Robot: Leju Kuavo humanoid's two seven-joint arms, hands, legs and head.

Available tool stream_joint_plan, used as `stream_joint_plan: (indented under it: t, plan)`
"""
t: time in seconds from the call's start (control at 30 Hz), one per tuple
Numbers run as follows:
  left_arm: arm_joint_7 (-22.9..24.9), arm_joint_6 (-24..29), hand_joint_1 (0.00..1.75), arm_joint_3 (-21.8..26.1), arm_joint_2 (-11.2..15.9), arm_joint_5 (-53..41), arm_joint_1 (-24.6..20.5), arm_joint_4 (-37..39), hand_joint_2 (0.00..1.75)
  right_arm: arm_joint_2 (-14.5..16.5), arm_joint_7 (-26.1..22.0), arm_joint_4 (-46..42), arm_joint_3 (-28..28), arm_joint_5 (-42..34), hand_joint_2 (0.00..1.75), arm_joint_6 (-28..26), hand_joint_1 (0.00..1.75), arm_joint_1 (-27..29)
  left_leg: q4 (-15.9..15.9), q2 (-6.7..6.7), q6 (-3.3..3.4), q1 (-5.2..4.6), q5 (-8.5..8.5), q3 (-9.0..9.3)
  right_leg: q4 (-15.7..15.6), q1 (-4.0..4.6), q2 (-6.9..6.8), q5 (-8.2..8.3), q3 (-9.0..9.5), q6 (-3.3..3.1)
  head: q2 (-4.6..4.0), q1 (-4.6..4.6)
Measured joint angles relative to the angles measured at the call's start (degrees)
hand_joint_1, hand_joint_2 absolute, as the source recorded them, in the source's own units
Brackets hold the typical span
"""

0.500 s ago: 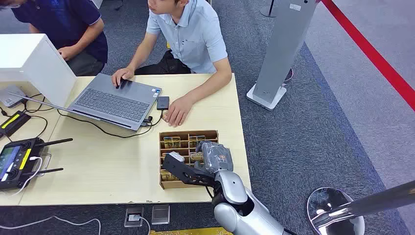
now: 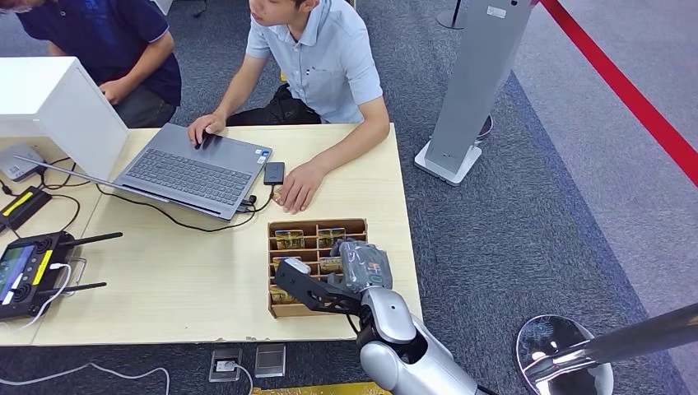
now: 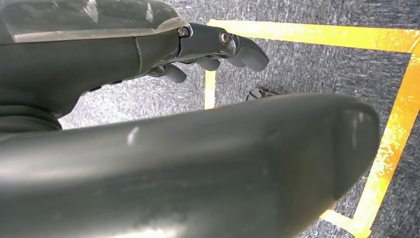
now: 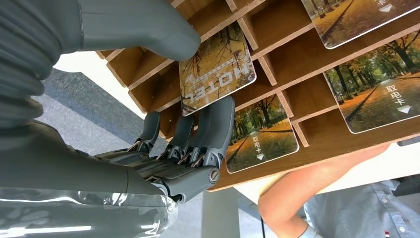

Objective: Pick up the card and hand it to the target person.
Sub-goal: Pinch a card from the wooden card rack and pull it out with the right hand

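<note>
Wooden tray (image 2: 359,224), divided into compartments, sits at the lower centre of the head view, near the table's (image 2: 165,280) right edge and close to its front edge. Right hand (image 2: 329,284) is over the tray's right-hand compartments. In the right wrist view the thumb lies above and a dark finger (image 4: 218,124) below the card (image 4: 216,69), which is printed with autumn trees and tilted up out of its slot; the hand pinches it, other fingers curled beneath. Further cards (image 4: 260,139) sit in neighbouring compartments, separated by thin wooden dividers. Behind the tray, a person's hand (image 2: 298,186) rests on the table beside a small black device (image 2: 274,173), near the tray's far edge. Laptop (image 2: 193,169) occupies the upper left of the table, a controller (image 2: 29,267) its left edge. Bare tabletop lies between tray and controller. Left hand (image 3: 218,47) hangs over grey carpet with yellow tape (image 3: 391,148), fingers loosely curled, holding nothing.
</note>
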Motion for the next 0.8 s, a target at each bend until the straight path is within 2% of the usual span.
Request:
stream_joint_plan:
  t: [0.37,0.47,0.63,0.8]
  plan:
    - [0.0,0.0,0.00,0.0,0.0,0.0,0.0,0.0,0.00,0.3,0.0,0.0,-0.2,0.2,1.75,0.7,0.90,0.1,0.0,0.00,0.00,0.00,0.00,0.01,0.0,0.00,0.00,0.00,0.01,0.00,0.00,-0.01]
    - [0.0,0.0,0.00,0.0,0.0,0.0,0.0,0.0,0.00,0.3,0.0,0.0,-0.2,0.2,1.75,0.8,1.00,0.4,0.0,0.00,0.00,0.00,0.00,0.00,0.0,0.00,0.00,0.00,0.00,0.00,0.00,-0.01]
    - [0.0,0.0,0.00,0.0,0.0,0.0,0.0,0.0,0.00,0.4,0.0,0.0,-0.3,0.2,1.75,0.9,1.28,0.6,0.0,0.00,0.00,0.00,0.00,0.00,0.0,0.00,0.00,0.00,0.00,0.00,0.00,-0.01]
    - [0.1,0.0,0.00,0.0,0.0,0.0,0.0,0.0,0.00,0.4,0.0,0.0,-0.5,0.2,1.75,0.9,1.31,0.6,0.0,0.00,0.00,0.00,0.00,0.01,0.0,0.00,0.00,0.00,0.00,0.00,0.00,-0.01]
